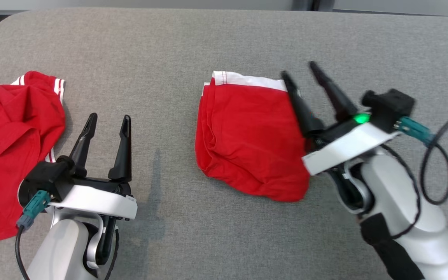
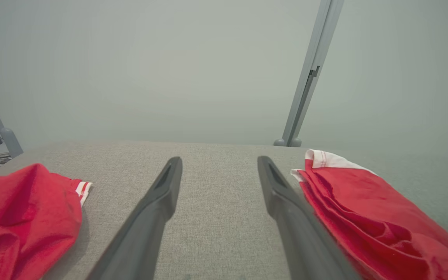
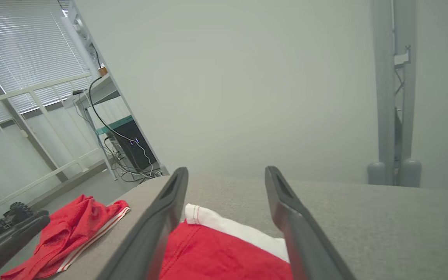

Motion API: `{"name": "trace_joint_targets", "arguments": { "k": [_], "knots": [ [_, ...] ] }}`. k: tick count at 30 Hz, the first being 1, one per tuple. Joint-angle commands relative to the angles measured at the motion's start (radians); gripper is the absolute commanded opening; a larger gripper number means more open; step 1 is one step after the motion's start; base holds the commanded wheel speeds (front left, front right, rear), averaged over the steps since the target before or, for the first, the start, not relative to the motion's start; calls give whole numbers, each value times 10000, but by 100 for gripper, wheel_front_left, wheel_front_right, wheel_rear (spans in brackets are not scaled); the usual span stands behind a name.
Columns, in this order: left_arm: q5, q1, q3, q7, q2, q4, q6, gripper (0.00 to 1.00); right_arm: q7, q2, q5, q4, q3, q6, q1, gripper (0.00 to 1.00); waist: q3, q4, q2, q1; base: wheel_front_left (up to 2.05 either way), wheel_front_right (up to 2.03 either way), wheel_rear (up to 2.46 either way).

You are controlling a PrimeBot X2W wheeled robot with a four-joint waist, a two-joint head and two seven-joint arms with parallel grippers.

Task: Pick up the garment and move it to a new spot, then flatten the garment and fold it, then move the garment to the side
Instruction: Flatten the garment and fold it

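A folded red garment (image 1: 247, 136) with a white band along its far edge lies in the middle of the grey table (image 1: 216, 42). My right gripper (image 1: 299, 73) hovers open over the garment's right edge, fingers pointing away, nothing between them; its own view shows the white band (image 3: 231, 227) between the fingers (image 3: 286, 202). My left gripper (image 1: 108, 120) stands open at the lower left, above bare table between the two red cloths. In the left wrist view the folded garment (image 2: 368, 210) lies just right of the right finger (image 2: 282, 194).
A second red garment (image 1: 10, 144) with white-striped trim lies crumpled at the table's left edge, also in the left wrist view (image 2: 21, 210) and the right wrist view (image 3: 68, 233). A grey post (image 2: 309, 74) stands behind the table. A black cable (image 1: 438, 155) loops by my right wrist.
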Motion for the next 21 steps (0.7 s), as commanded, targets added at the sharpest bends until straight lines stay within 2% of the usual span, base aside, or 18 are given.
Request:
{"name": "trace_joint_targets", "arguments": {
  "k": [1, 2, 3, 4, 11, 14, 21],
  "knots": [
    [41, 70, 54, -39, 106, -44, 72, 100, -88, -75, -152, -104, -232, 7, 204, 100, -50, -71, 0, 0, 0, 0, 0],
    [33, 105, 74, -40, 134, -58, 83, 100, -89, -137, -420, -245, -621, 7, 363, 100, -78, -118, 0, 0, 0, 0, 0],
    [-5, 169, 138, -26, 185, -92, 125, 100, -95, -335, -1076, -510, -1464, 7, 773, 100, -139, -228, 0, 0, 0, 0, 0],
    [-5, 169, 138, -26, 185, -92, 125, 100, -95, -335, -1076, -510, -1464, 7, 773, 100, -139, -228, 0, 0, 0, 0, 0],
    [-62, 488, 352, 37, 460, -244, 355, 100, 236, -517, -2798, -1587, -4022, 7, 2500, 100, -506, -607, 0, 0, 0, 0, 0],
    [-40, 657, 359, 107, 535, -320, 407, 100, 522, -414, -3188, -2026, -4589, 7, 3163, 100, -771, -733, 0, 0, 0, 0, 0],
    [46, 1292, 326, 239, 799, -622, 546, 100, 1051, -188, -3587, -2898, -5158, 7, 4481, 100, -1427, -939, 0, 0, 0, 0, 0]
  ]
}}
